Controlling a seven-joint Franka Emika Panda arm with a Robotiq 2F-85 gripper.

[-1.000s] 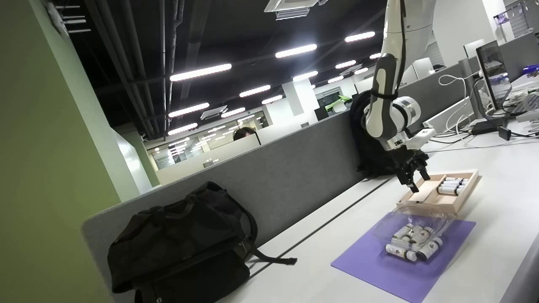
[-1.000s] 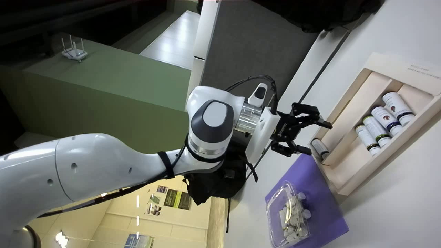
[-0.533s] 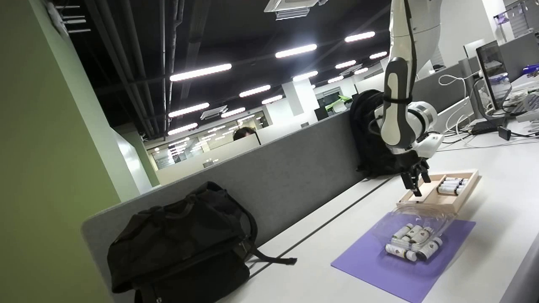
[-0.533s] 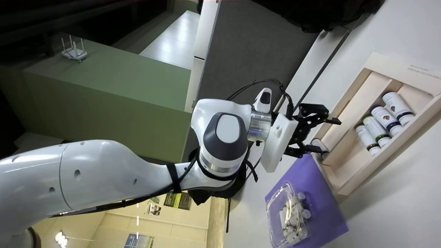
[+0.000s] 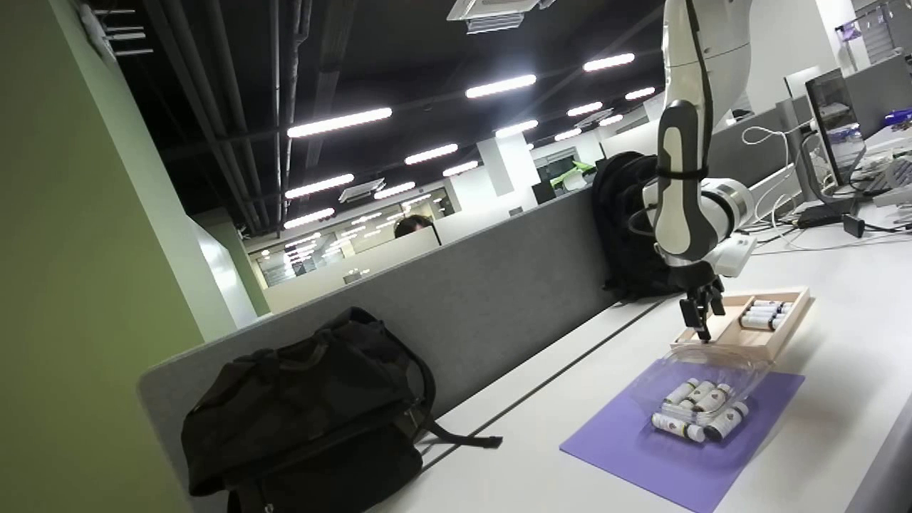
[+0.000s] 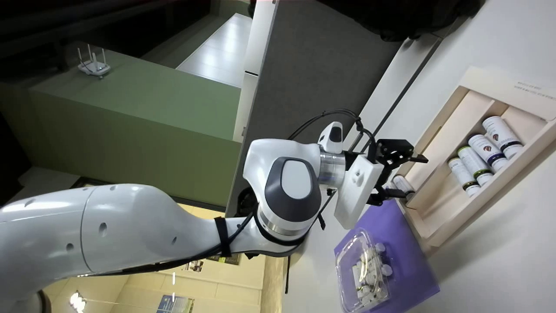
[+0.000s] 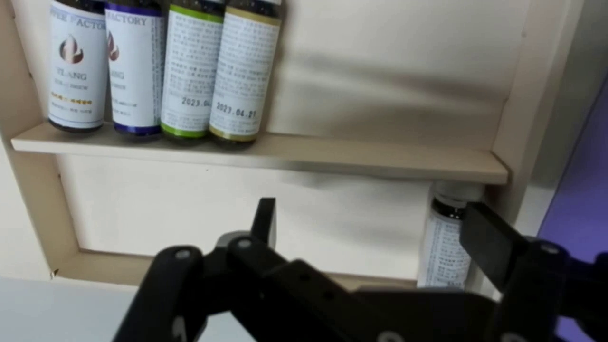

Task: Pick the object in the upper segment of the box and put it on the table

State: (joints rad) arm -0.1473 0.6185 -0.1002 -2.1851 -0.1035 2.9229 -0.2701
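The light-wood box (image 6: 499, 184) lies on the white table (image 6: 512, 261); it also shows in an exterior view (image 5: 791, 324). A divider (image 7: 380, 159) splits it into two long compartments. A single small white-labelled bottle (image 7: 445, 247) lies at the end of one compartment; it also shows in an exterior view (image 6: 404, 183). Several bottles (image 6: 473, 165) lie in the other compartment. My gripper (image 7: 370, 209) is open and empty above the single bottle's compartment, also in both exterior views (image 5: 711, 323) (image 6: 413, 176). In the wrist view one finger (image 7: 491, 242) partly covers the single bottle.
A purple mat (image 5: 613, 442) beside the box bears a clear plastic container (image 6: 341, 269) and several bottles (image 5: 677, 427). A black backpack (image 5: 313, 413) leans on the grey partition (image 5: 499, 285). Another dark bag (image 5: 627, 235) stands behind the arm.
The arm has moved right in both exterior views and the gripper has come lower, closer to the single bottle's end of the box. The gripper stays open; the bottles have not moved.
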